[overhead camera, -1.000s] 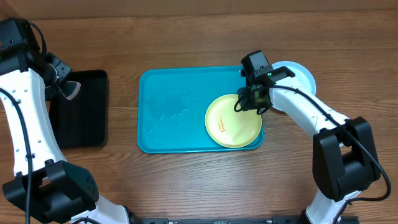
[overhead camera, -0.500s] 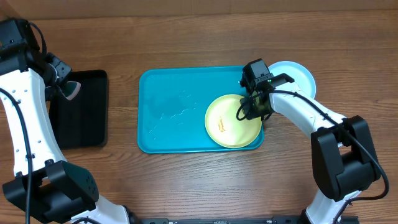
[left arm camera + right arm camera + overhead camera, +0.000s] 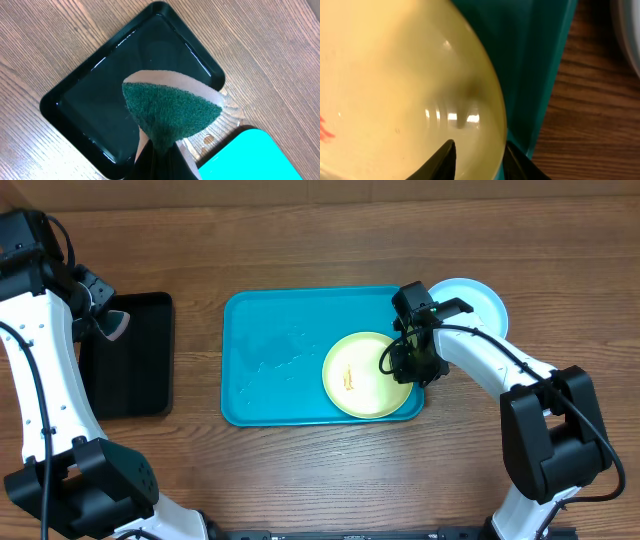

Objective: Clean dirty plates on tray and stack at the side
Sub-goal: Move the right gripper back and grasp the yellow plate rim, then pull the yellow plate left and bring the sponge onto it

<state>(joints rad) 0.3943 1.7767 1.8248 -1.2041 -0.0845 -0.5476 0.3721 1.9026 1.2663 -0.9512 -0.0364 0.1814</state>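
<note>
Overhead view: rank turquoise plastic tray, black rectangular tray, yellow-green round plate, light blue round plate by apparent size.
1. Turquoise rectangular plastic tray
2. Black rectangular tray
3. Yellow-green round plate
4. Light blue round plate, unsure: partly hidden by the right arm, possibly equal to the yellow-green one

Left arm [image 3: 45,370] stands along the left side, white link running up to a bent wrist. Left gripper [image 3: 157,157] clamped tight on the lower end of a sponge [image 3: 170,112], held aloft. Right arm [image 3: 490,360] reaches inward from the right side, elbow bent, wrist angled down. Right gripper [image 3: 479,152] low, fingers [image 3: 445,162] standing apart: one inside the rim of the yellow-green plate [image 3: 395,75], one outside it.
</note>
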